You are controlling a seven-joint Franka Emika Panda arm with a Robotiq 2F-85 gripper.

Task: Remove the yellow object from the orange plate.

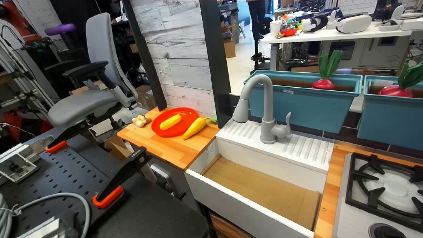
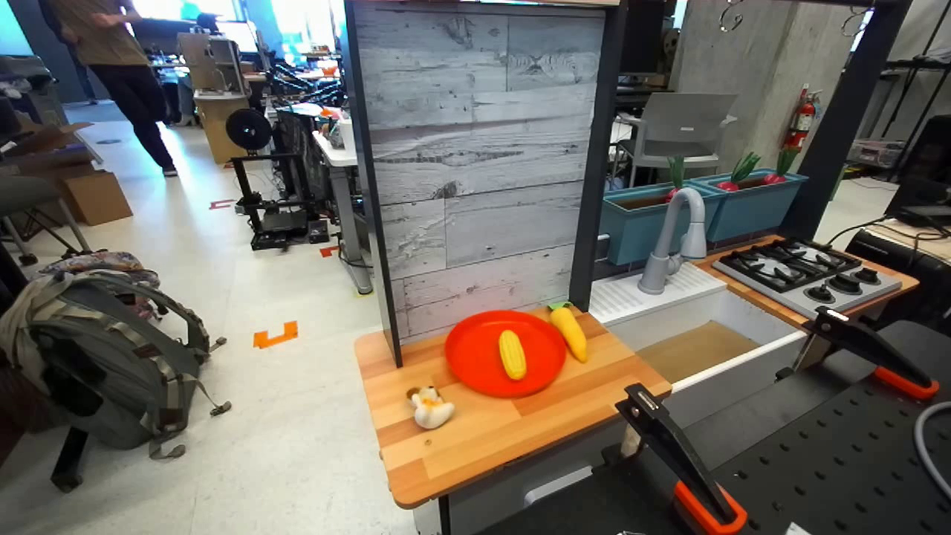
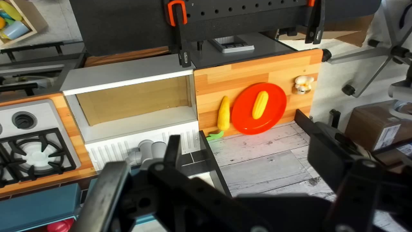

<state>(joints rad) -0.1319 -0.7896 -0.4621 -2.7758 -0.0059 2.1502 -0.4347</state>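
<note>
1. Flat, grey-white, wood-look wall board [image 2: 483,163]: stood upright in both ext. views. Shouldn't be bumped.
2. Flat, striped, orange-brown wood counter [image 2: 498,427]: set at the wall board's foot. Could be used for the put-down.
3. Black, two-fingered, hard-looking pincer [image 3: 237,129]: seen in wrist view only. Its fingers [image 3: 173,149] are spread far apart w/ nothing held.
4. Round, shallow, red-orange plate [image 2: 472,349], prob. plastic: laid flat on the counter.
5. Long, pointy, green-stemmed yellow toy veg [image 3: 224,114], prob. plastic: laid just beside the plate's rim; touching or not can't be told. Could be grabbed by mistake b/c it's yellow too.
6. Stubby, ribbed, yellow toy corn [image 3: 260,105], prob. plastic: laid on the plate, so the job's not yet done. In wrist view it's seen past the fingertips, well apart from them, a bit higher up, & b/w them side to side. Its long side is turned across the finger-to-finger line, but on a slant. So the pincer must prob. be turned a bit & brought to it, so its thin middle gets pinched.
7. Small, roundish, white lump [image 2: 432,412], stuff unknown: laid on the counter, apart from the plate.
</note>
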